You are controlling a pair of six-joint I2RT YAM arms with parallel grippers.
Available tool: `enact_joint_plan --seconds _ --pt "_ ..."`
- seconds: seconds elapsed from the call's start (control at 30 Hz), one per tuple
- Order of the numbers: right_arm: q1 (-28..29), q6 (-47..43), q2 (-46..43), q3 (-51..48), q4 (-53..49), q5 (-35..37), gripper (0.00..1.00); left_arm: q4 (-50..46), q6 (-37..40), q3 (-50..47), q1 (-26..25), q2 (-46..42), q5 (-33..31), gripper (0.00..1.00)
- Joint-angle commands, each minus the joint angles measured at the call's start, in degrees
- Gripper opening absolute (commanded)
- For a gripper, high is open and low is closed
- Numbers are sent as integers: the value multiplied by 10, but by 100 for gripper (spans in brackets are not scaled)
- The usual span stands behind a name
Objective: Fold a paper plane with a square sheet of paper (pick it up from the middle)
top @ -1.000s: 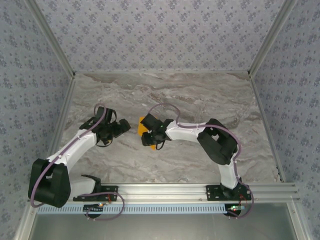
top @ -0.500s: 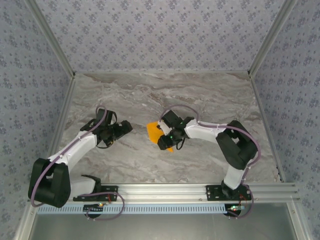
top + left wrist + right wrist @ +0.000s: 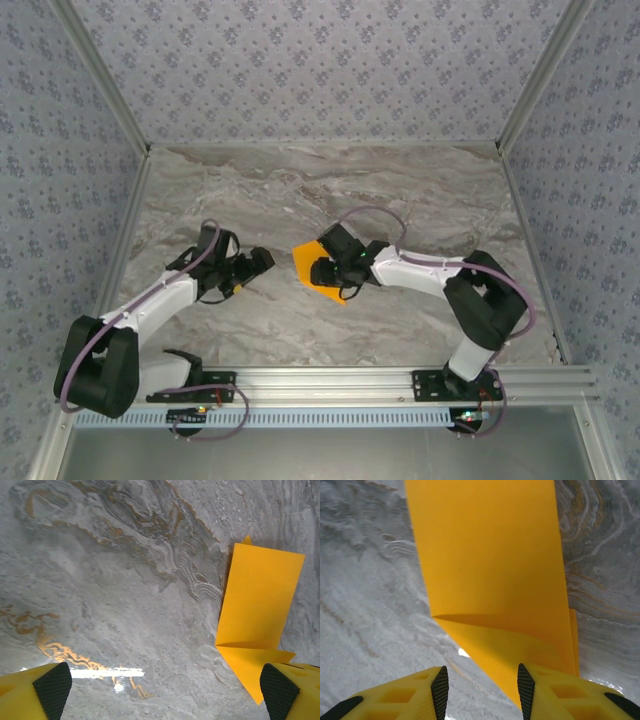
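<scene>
Three wall panels (image 3: 320, 70), grey-blue with a small flower print, enclose the left, far and right sides.

One surface (image 3: 400, 190), grey marble pattern with rust-coloured veins, fills the floor of the enclosure.

One aluminium rail (image 3: 340, 380) runs along the near edge and carries both arm bases.

One left arm (image 3: 150, 300), white with black joints, reaches from the near left corner toward the centre.

One right arm (image 3: 430, 275), same build, bends from the near right and reaches left toward the centre.

One sheet of paper (image 3: 308, 262), bright orange, lies on the surface at centre, between the two grippers. It is already folded: the left wrist view shows a long rectangular panel (image 3: 257, 595) with a crease across it and a pointed flap below the crease. The right wrist view shows the same panel (image 3: 490, 555) with a flap turned up at its near end.

One left gripper (image 3: 262, 262), just left of the paper and apart from it. Its fingers (image 3: 50, 690) are spread as wide as they go, with bare surface between them.

One right gripper (image 3: 325, 272), over the right part of the paper. Its fingers (image 3: 440, 690) are partly spread. The paper's pointed near corner reaches into the gap beside the right-hand finger, and nothing is pinched.
</scene>
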Motion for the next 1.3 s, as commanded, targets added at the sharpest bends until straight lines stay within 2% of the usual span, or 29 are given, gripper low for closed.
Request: enact_joint_plan --seconds 0.0,0.2,0.4,0.57,0.7,0.87,1.03,1.27 --pt "-2 45 35 4 5 23 44 15 -7 1 -8 -5 12 99" --pt "-17 3 74 9 17 21 43 44 -24 -5 -21 9 43 99" --pt "-32 -175 100 -14 90 -56 37 84 -38 -8 -37 34 74 99" --pt "-45 -245 83 -21 72 -89 36 104 -49 -9 -48 57 87 99" --pt "-44 -241 37 -25 50 -91 37 120 -58 -10 -58 69 88 99" --pt "-42 -162 -3 -8 51 -73 37 141 -73 -10 -72 82 87 99" --pt "-47 -112 17 4 55 -45 31 153 -93 -8 -84 92 81 96" --pt "-56 -103 64 24 61 -31 25 162 -110 1 -97 116 80 89"
